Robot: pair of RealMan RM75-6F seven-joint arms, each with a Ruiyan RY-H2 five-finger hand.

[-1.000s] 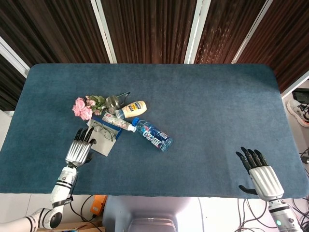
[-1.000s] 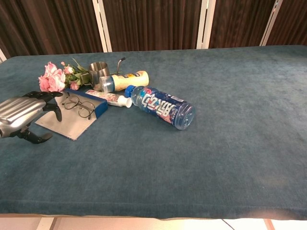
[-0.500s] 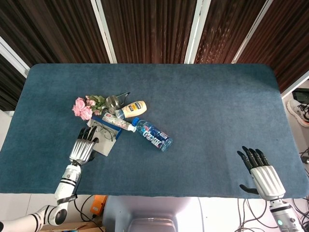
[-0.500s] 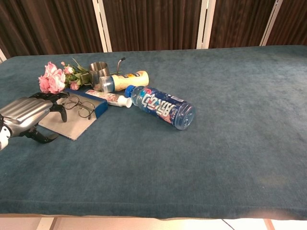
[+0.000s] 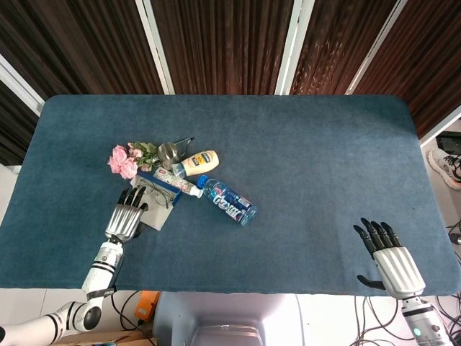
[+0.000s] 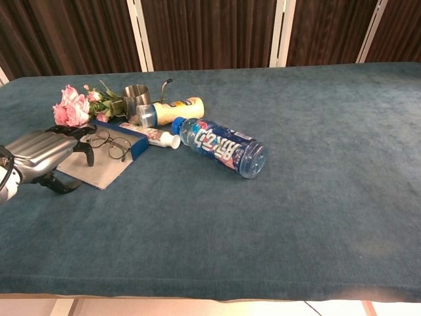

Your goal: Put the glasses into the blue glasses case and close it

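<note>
The blue glasses case [image 5: 160, 204] [image 6: 139, 145] lies open at the table's left, its grey lid [image 6: 100, 168] spread flat toward me. Thin wire-framed glasses [image 5: 155, 194] [image 6: 109, 144] sit on the case's grey inner surface. My left hand [image 5: 124, 220] [image 6: 41, 156] lies over the near left corner of the lid with its fingers stretched toward the glasses and nothing in its grasp; whether the fingertips touch the frame is not clear. My right hand [image 5: 388, 262] hangs at the table's front right edge, fingers apart and empty; the chest view does not show it.
Just behind the case lie a toothpaste tube [image 6: 152, 136], a yellow bottle [image 6: 172, 110], a metal cup [image 6: 135, 100] and pink roses [image 6: 71, 108]. A clear water bottle with a blue label [image 6: 222, 146] lies on its side to the case's right.
My left hand has slid a little forward and to the right over the case lid, closer to the glasses. The case has shifted slightly. The right hand has barely moved.
</note>
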